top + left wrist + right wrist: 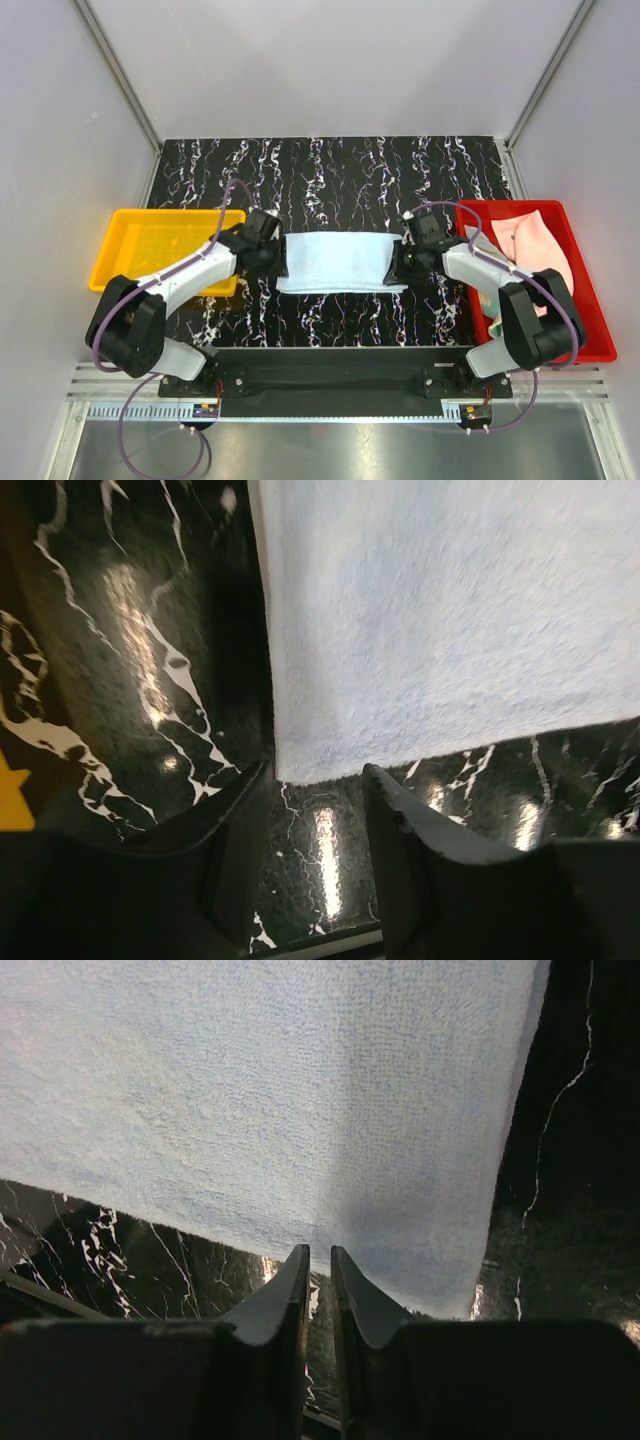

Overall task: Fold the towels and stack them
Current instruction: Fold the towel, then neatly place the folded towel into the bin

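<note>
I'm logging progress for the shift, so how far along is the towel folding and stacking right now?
Early. Done: one light blue towel is folded in half on the table. In hand: both arms sit at its two ends, left gripper fingers open, right gripper fingers nearly together, neither gripping cloth. Left: folding it further, then the pink towel waiting in the red tray; the yellow tray shows no stack.

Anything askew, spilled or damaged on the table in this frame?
Nothing stands out. The blue towel lies flat on the table between the left gripper and right gripper; the pink towel is inside the red bin.
</note>
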Controlling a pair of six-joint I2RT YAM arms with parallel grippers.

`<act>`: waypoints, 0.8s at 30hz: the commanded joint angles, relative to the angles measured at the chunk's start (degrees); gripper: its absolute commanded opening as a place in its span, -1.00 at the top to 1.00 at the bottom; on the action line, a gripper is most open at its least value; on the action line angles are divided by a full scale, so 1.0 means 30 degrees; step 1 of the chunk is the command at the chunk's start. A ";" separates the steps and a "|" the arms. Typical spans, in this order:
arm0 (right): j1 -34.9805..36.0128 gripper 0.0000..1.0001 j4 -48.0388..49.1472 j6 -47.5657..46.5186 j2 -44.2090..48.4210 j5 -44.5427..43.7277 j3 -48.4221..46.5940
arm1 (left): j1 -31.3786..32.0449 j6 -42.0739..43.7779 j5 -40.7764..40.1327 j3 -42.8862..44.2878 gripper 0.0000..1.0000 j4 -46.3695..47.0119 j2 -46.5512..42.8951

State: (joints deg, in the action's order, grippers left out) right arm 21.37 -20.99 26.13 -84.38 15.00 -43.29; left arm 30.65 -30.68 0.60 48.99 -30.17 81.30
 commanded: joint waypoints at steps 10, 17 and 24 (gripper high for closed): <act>-0.0003 0.57 0.0346 0.0222 0.1202 -0.1308 0.1507 | -0.2745 0.0147 0.1939 0.1101 -0.04 0.2616 0.1961; -0.0002 0.49 0.0788 0.1807 0.4333 -0.2717 0.2857 | -0.3538 0.0381 0.2933 0.1657 -0.06 0.3319 0.3603; 0.0027 0.27 -0.0853 0.1310 0.6854 -0.2571 0.1657 | -0.3509 0.0148 0.2554 0.1511 -0.07 0.3378 0.4569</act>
State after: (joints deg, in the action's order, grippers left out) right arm 21.37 -22.22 30.02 -66.76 8.58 -35.51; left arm 20.12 -30.30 7.75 52.07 -22.33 93.73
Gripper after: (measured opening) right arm 0.353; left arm 0.534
